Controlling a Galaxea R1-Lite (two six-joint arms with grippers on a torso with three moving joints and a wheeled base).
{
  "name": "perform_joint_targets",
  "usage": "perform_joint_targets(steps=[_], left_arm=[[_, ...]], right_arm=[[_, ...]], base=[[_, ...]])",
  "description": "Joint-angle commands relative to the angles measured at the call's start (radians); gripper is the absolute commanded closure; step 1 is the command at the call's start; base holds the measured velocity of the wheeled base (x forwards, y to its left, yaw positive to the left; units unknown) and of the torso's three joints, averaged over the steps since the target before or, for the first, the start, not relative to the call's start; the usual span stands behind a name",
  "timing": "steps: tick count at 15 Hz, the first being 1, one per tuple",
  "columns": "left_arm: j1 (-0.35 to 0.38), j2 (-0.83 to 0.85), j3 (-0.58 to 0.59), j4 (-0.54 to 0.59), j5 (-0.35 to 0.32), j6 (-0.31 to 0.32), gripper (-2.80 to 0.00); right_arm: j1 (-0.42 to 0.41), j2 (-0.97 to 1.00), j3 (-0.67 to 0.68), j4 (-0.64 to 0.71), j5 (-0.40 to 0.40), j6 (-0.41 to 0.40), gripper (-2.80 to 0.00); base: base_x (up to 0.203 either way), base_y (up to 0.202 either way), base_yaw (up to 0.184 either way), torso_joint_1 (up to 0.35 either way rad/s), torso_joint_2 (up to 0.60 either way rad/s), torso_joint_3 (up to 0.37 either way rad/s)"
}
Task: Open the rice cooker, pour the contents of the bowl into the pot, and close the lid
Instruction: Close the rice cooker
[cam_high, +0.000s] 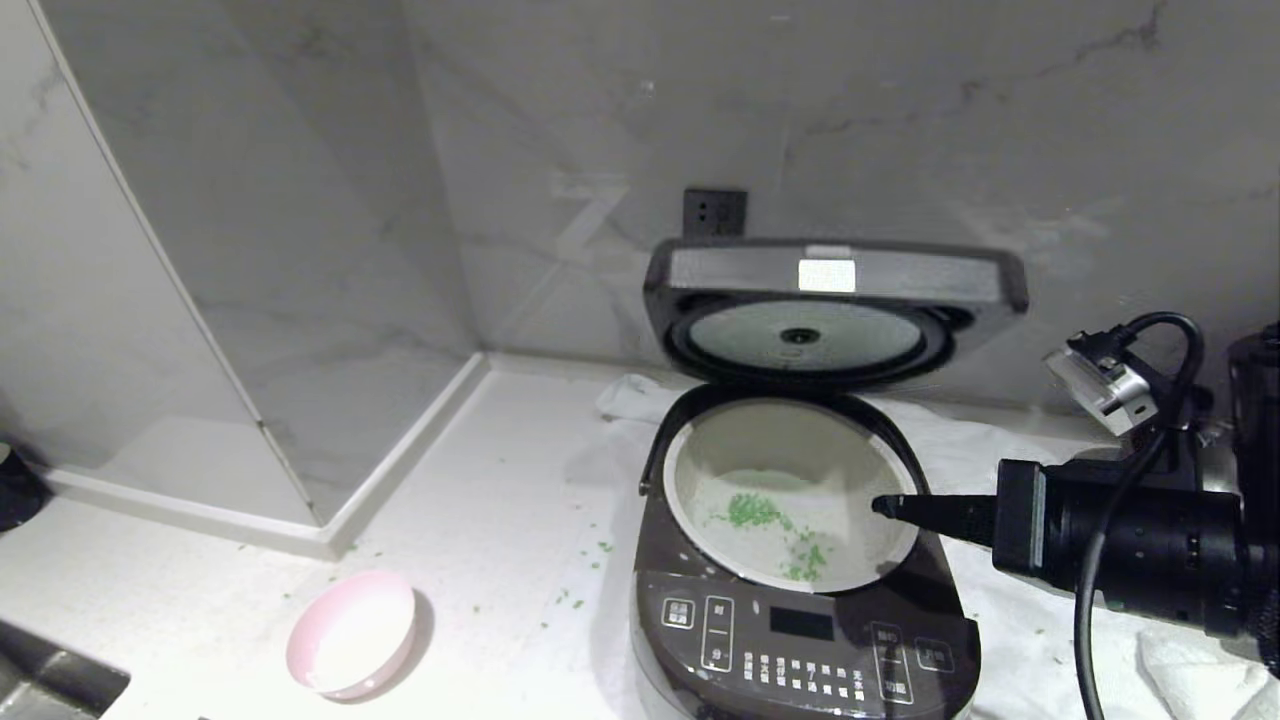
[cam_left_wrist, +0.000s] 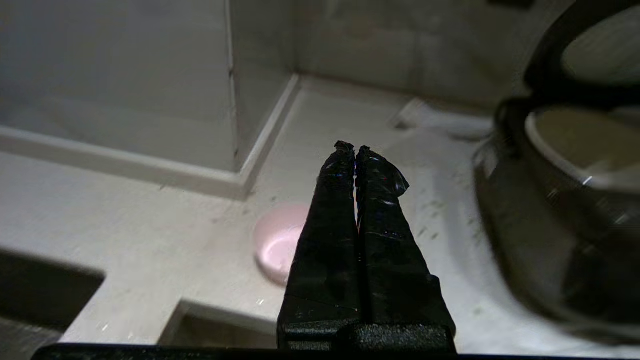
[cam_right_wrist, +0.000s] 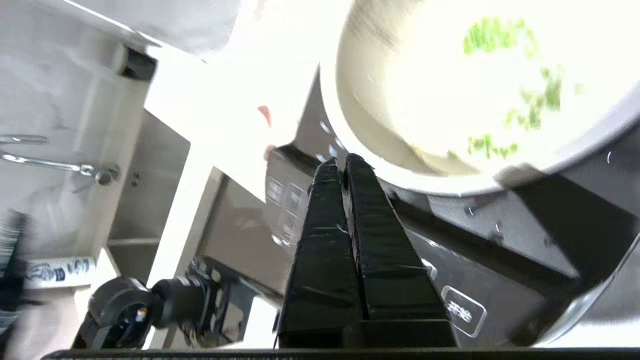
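Over the pot (cam_high: 790, 490), your right gripper (cam_high: 885, 506) is pinched closed, empty; lid (cam_high: 835, 305) up, bowl (cam_high: 352, 633) emptied, only closing left.

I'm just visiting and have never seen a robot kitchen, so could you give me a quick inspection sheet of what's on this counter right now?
Surface: white counter, scattered with green bits.
Job's things: rice cooker with lid raised; pot holds green bits; pink bowl looks empty, on the counter beside the cooker.
Clutter: white cloth under and beside the cooker.
Grippers: right gripper shut, empty, at the pot's rim; left gripper shut, empty, short of the bowl.
Cables: black cable looped on the right arm.
Surroundings: marble wall, wall socket.
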Motion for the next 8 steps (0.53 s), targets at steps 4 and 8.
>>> perform_joint_targets(steps=[4,8], left_arm=[[-0.054,0.626,-0.396,-0.149,-0.146,-0.144,0.0],[-0.243,1.0,-0.668,-0.258,-0.072,-0.193,0.0]], right_arm=[[0.007,-0.179,-0.152,0.027,-0.036,-0.183,0.0],[-0.114,-0.122,-0.363,0.119,-0.074,-0.239,0.0]], base=[[0.0,0.0,0.0,0.0,0.0,0.0],[0.0,0.0,0.0,0.0,0.0,0.0]])
